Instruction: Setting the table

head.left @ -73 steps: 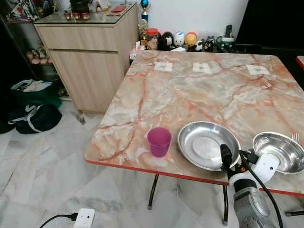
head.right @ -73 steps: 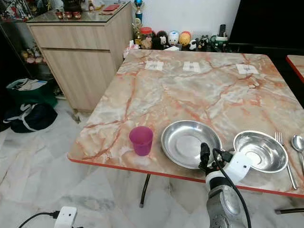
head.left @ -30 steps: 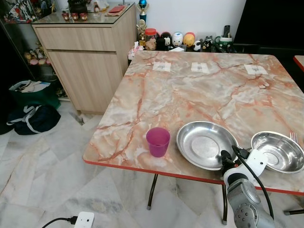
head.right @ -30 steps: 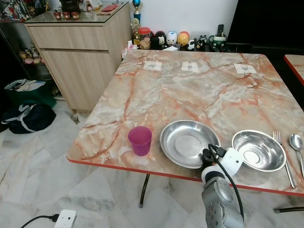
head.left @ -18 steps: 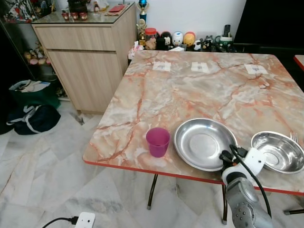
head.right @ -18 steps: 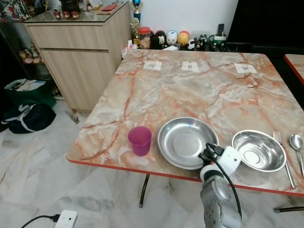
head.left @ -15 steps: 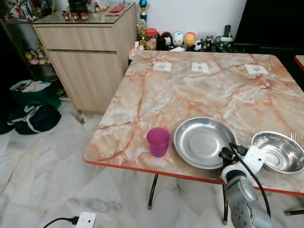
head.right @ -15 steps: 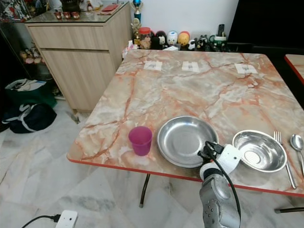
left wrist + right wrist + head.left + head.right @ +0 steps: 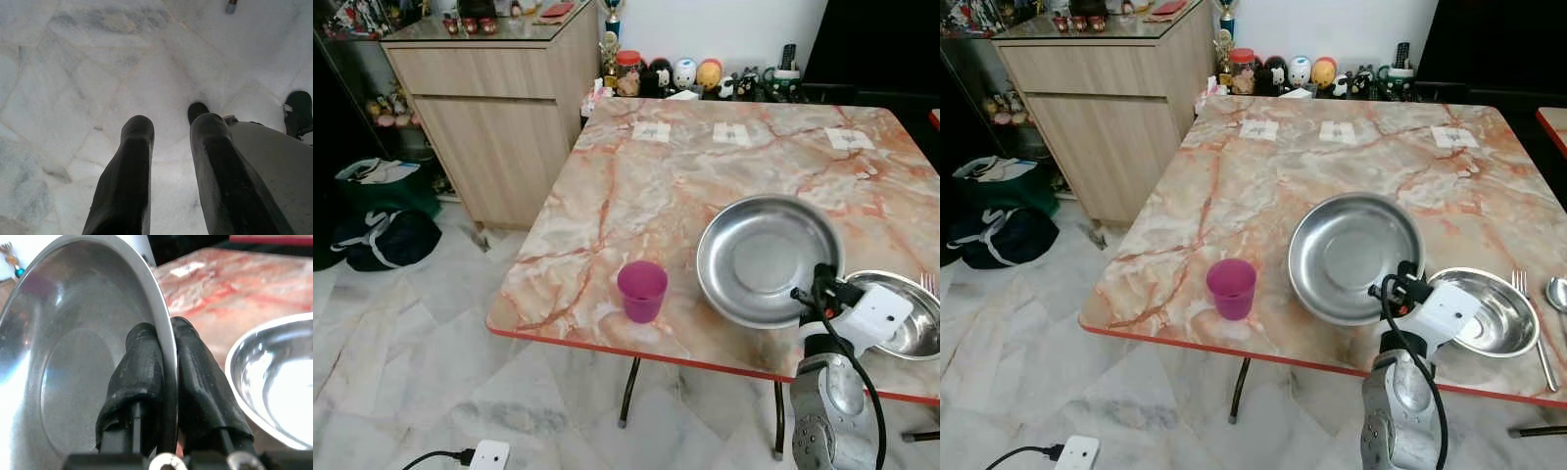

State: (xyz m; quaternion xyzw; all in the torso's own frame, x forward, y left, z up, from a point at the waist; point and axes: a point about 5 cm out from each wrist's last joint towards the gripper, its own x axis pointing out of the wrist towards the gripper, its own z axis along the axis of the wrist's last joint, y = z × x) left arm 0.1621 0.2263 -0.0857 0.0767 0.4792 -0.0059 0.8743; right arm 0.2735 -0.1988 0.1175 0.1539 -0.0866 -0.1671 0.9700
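**Steel plate pinched by its rim, tilted above the marble**

Polished steel takes up the lower right of the head views: a wide, shallow round metal plate [image 9: 769, 257] is raised and tipped toward the camera, with its near rim clamped between the two black fingers of the right gripper [image 9: 165, 357]. The wrist view settles it (one finger inside the dish, one outside, the thin edge between them). Just right of it, a smaller round steel bowl [image 9: 1489, 311] rests on the pink-veined marble-top table [image 9: 636, 186], and a fork [image 9: 1528, 323] lies at the right edge of the frame beyond the bowl. A small magenta plastic cup [image 9: 641, 291] stands at lower centre, near the front edge of the table and apart from the plate.

The left gripper [image 9: 168, 161] hangs idle over the white marble floor, its fingers parted and holding nothing.

Doing this step well probably means levelling the plate before lowering it, since an edge grip on slick metal could slip. The place chosen should keep clear of the bowl and cup, and the fingers should let go only once the base sits flat.
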